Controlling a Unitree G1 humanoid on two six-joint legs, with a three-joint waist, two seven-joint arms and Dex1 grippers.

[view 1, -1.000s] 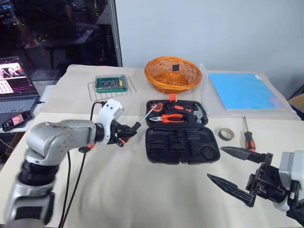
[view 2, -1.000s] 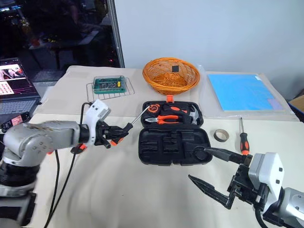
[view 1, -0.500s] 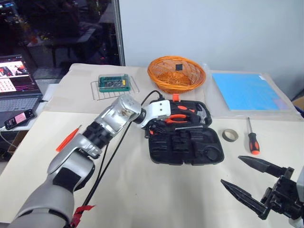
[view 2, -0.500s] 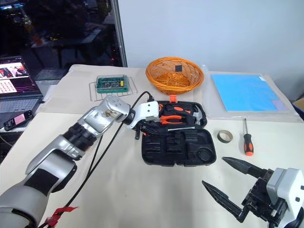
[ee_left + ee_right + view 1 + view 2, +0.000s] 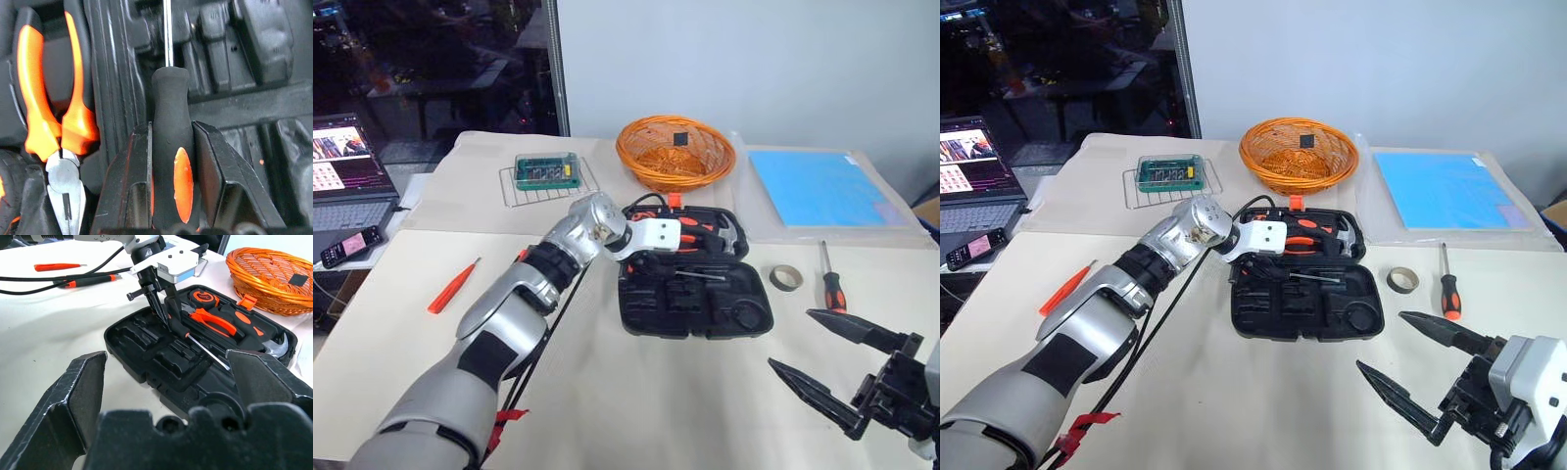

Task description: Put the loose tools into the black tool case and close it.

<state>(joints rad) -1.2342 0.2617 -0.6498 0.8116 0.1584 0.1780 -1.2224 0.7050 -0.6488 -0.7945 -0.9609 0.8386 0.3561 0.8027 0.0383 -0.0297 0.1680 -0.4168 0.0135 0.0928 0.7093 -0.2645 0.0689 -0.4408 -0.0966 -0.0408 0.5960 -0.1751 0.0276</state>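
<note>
Black case point(image 5: 693, 284) lay open mid-table, lid half away from the robot with pliers point(image 5: 690, 240) and a hammer point(image 5: 729, 235) already seated, slotted tray half nearer. Left pincer point(image 5: 166, 316) was over the tray's left edge, clamped on a black-orange screwdriver point(image 5: 171, 161) by the handle, shaft lying across the moulded slots toward the middle. Handle grip probably so the shaft could be lined up with a slot before release; whether it was seated yet, couldn't tell.

Loose items left: a second screwdriver point(image 5: 833, 284) and tape roll point(image 5: 787, 277) just right of the case, an orange tool point(image 5: 452, 286) well off to the left on the table point(image 5: 636, 401). One more red-black tool point(image 5: 90, 280) lay by the cable near it.

Right pincer point(image 5: 832, 367) was spread fully wide, holding nothing, held well above the table at the near right, clear of the case, likely staged for the right-side items.

Basket point(image 5: 674, 152), green bit box and blue mat point(image 5: 818, 186) sat behind the case, not part of the job.
</note>
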